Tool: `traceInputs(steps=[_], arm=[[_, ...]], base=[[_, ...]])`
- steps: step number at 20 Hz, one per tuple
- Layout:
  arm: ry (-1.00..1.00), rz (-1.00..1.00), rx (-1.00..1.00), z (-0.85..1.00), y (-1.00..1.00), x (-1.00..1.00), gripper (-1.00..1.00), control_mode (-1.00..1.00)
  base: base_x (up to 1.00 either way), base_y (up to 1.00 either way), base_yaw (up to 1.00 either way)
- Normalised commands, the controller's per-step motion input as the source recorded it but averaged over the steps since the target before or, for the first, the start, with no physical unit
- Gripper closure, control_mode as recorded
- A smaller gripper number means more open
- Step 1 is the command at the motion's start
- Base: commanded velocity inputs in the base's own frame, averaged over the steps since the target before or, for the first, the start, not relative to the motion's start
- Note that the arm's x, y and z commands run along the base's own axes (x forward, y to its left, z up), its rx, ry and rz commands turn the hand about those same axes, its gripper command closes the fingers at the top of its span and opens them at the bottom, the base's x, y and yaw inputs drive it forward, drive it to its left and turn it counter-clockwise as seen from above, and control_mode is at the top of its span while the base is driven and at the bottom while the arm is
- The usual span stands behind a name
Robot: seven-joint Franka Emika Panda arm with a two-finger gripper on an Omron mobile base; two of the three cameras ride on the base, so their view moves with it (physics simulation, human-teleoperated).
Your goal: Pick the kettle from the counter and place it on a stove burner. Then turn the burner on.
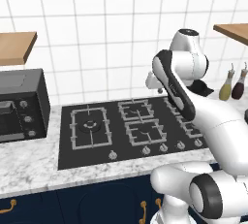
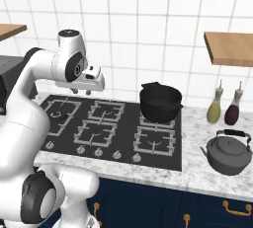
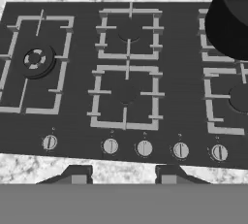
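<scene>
The kettle is squat and round, dark grey, with a domed lid, a small knob on top and a dark arched handle above it. It stands upright on the marbled desk, just right of the black cooktop and near the desk's front edge. Its short spout points toward the cooktop, so its long axis from spout to back runs roughly along the desk's front edge. Behind the kettle, by the tiled wall, stand two bottles, one yellow-green and one dark red.

The fingers hang in the air above the cooktop's middle, toward its front edge, well apart from the kettle. In the hand view the two dark fingertips rise with a wide gap between them, spread apart and holding nothing, touching nothing.

The stove burner with the square grate and ringed centre lies at the cooktop's left end. A large black pot sits on the cooktop's back right burner. A row of round knobs runs along the cooktop's front edge. Left of the cooktop stands a dark oven.
</scene>
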Motion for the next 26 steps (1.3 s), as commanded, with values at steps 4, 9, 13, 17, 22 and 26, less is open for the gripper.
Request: traceInputs(steps=[4,9,13,17,22,26], arm=[[-0.03,-0.03,0.0,-0.07,-0.23,-0.18,-1.0,-1.0],[-0.15,-0.23,0.0,-0.26,-0.43,-0.33,-1.0,-1.0],[-0.21,-0.31,0.0,-0.13,-0.44,-0.26,-1.0,-1.0],[-0.18,-0.34,0.0,0.0,-0.51,-0.37,-1.0,-1.0],[-0.03,-0.34,0.0,0.0,-0.59,-0.26,-1.0,-1.0],[0.03,-0.34,0.0,0.0,-0.83,-0.09,-1.0,-1.0]], base=[[0.0,0.0,0.0],[0.0,0.0,0.0],[0.0,0.0,0.0],[0.0,0.0,0.0],[0.0,0.0,0.0],[0.0,0.0,0.0]])
